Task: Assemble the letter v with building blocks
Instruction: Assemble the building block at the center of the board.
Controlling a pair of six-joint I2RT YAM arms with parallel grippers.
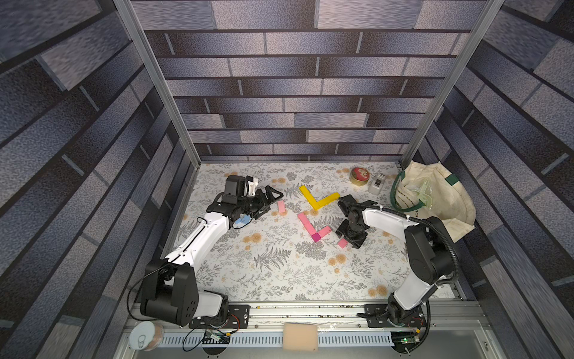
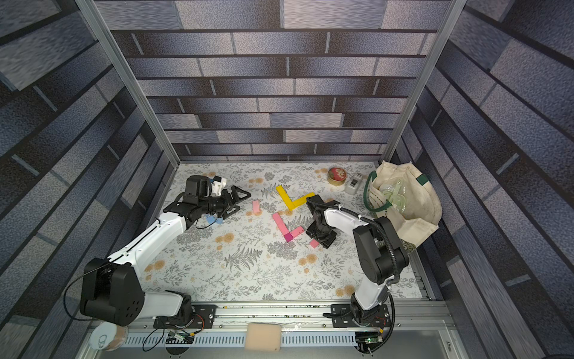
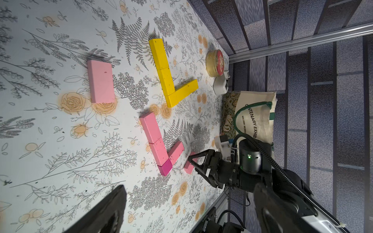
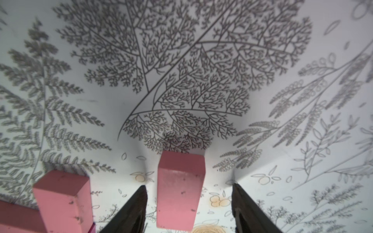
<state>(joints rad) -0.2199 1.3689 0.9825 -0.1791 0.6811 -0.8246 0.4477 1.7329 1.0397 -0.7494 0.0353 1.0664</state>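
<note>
A light pink block (image 4: 179,191) lies flat on the floral table (image 1: 279,273), nearer its right edge, just beside a pink V (image 1: 313,227). The right gripper (image 4: 189,185) straddles it, jaws apart, seemingly not yet touching; the left gripper (image 1: 275,202) gapes. It looks light, rigid and matte: pinch its long sides mid-length.

The cloth bag (image 3: 262,109) has cut-off words printed on it that read "NTENARY EXHIB" and "WILLIAM MORR".
</note>
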